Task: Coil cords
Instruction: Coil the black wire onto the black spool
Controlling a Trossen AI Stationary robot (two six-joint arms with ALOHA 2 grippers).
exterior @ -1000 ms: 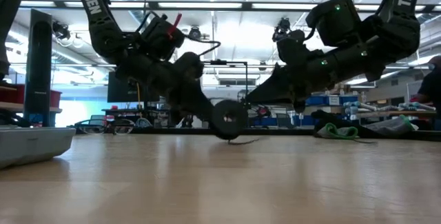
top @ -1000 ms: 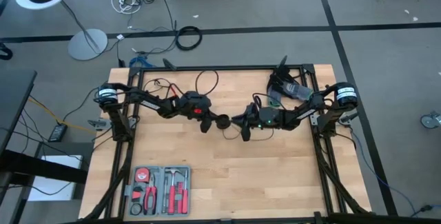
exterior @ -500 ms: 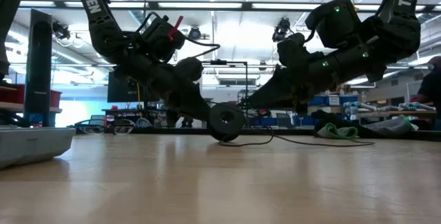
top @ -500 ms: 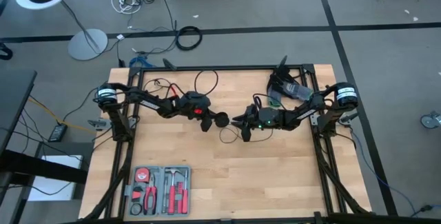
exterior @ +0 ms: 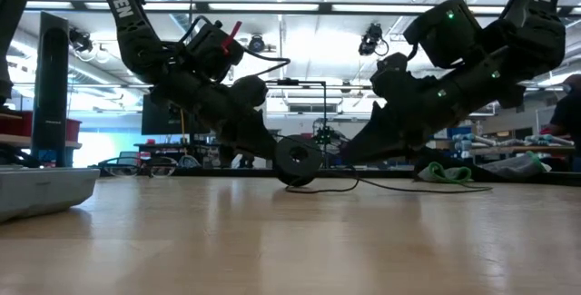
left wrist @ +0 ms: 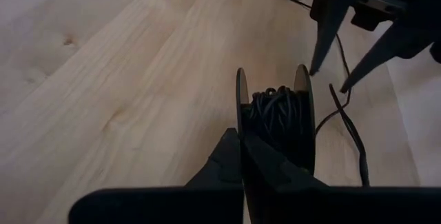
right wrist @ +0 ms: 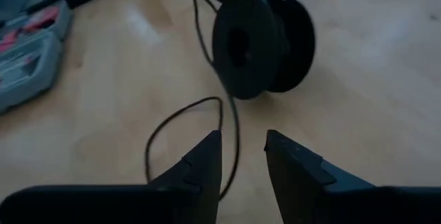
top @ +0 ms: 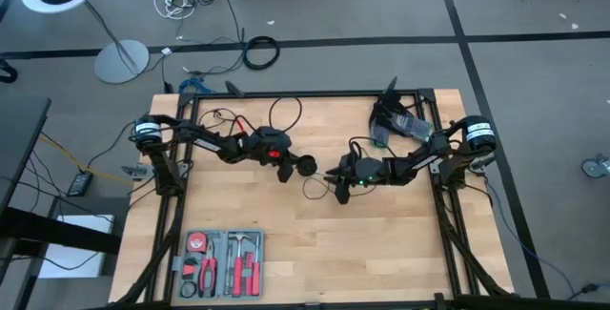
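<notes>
While the tool case (top: 220, 264) sits untouched near the table's front-left corner, the left arm reaches in from its post toward the middle of the wooden table (top: 400, 253). Its left gripper (top: 294, 170) is clenched, the fingers (left wrist: 238, 160) pressed together on one flange of a small black spool (exterior: 297, 161) that stands on edge on the wood. Thin black cord is wound between the spool's two discs, and in the left wrist view the windings look loose and uneven. From the spool a free length of the cord (exterior: 399, 186) trails across the boards toward the right, curling into an open loop (right wrist: 180, 131) on the table. Just right of the spool, the right gripper (top: 333, 177) hangs low over that loose strand, tilted down toward the table. Its two fingers (right wrist: 207, 160) stand apart, released, with the cord running beneath the gap between them and nothing grasped.
</notes>
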